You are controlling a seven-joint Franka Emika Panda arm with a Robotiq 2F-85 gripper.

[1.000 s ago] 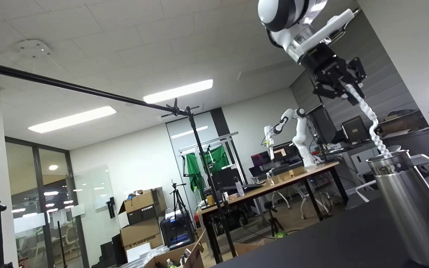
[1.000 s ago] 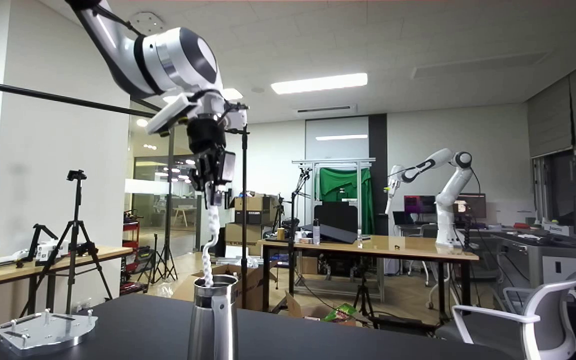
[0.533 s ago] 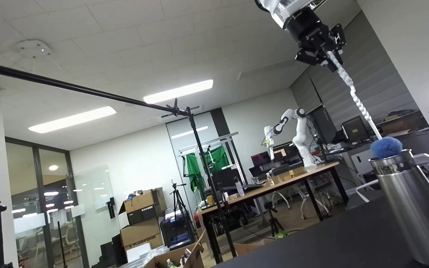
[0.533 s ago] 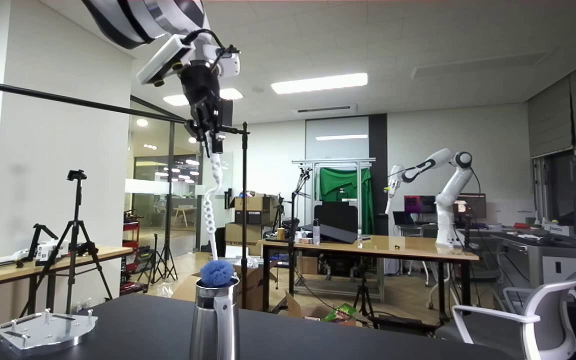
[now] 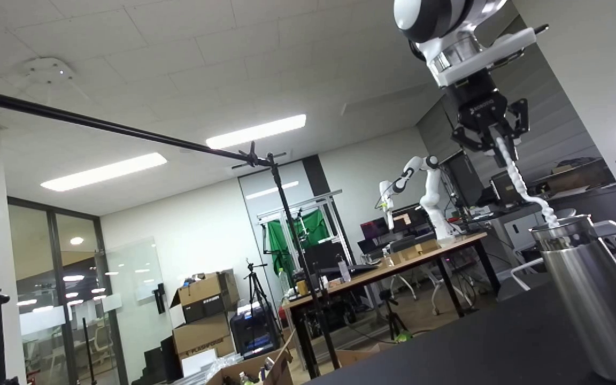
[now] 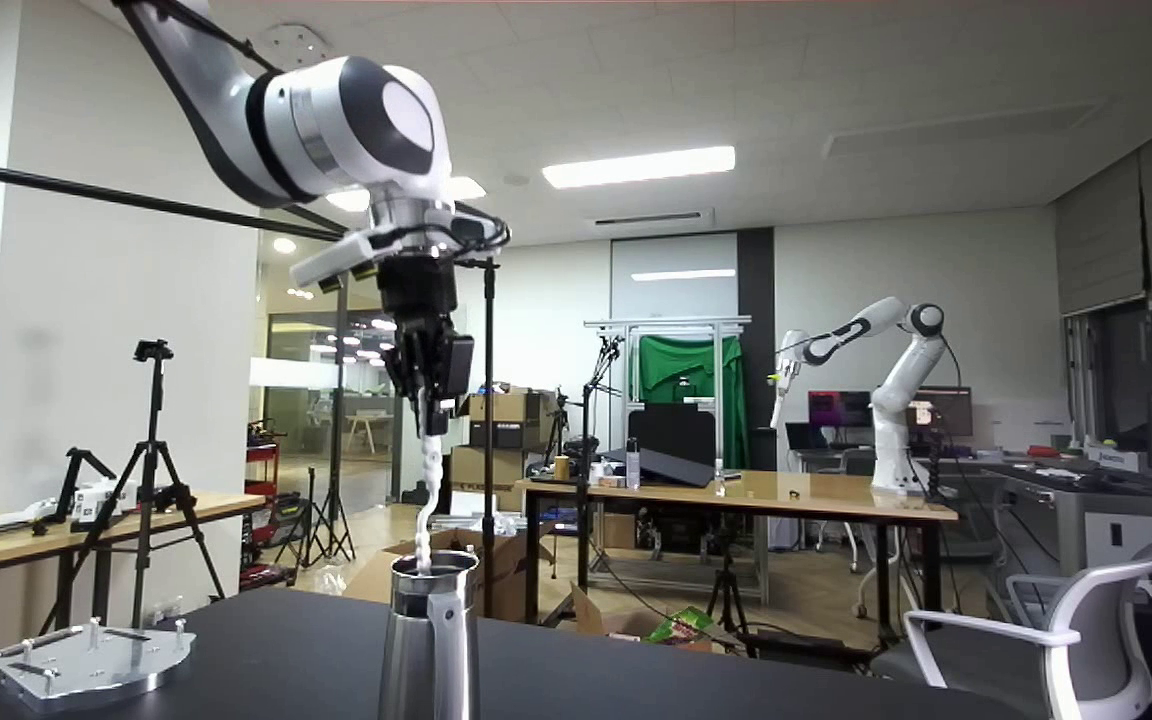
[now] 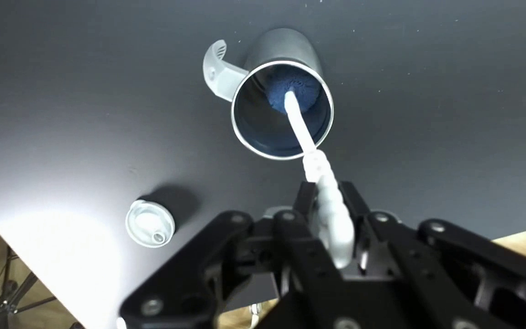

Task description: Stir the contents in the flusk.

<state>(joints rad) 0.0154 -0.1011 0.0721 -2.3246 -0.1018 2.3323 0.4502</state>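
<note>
The tool (image 6: 432, 428) is clenched on the upper part of a white, twisted brush (image 6: 433, 475), and below it the steel flask (image 6: 406, 665) stands upright on the table (image 6: 596, 680) with its mouth uncovered. Judging by what shows, the setting-up is done: the brush is in the grasp, and its blue bristle head (image 7: 294, 86) sits inside the flask, lower than the rim. The stirring itself is probably in hand, though how much of it has been completed cannot be read from here; what remains is likely more strokes, then drawing the brush up and out. As for what the flask holds, the wrist view shows the blue bristle head toward the side of the mouth farthest from the tool, dark wall around it; no liquid can be made out, and whether the head touches wall or bottom is unclear. A small pale lid (image 7: 149, 224) lies on the table to the tool's left in the wrist view, well apart from the flask, and may be its own. Lower than the tool and well away from it in an exterior view, an open carton (image 5: 282, 371) holds a few items too small to name.
</note>
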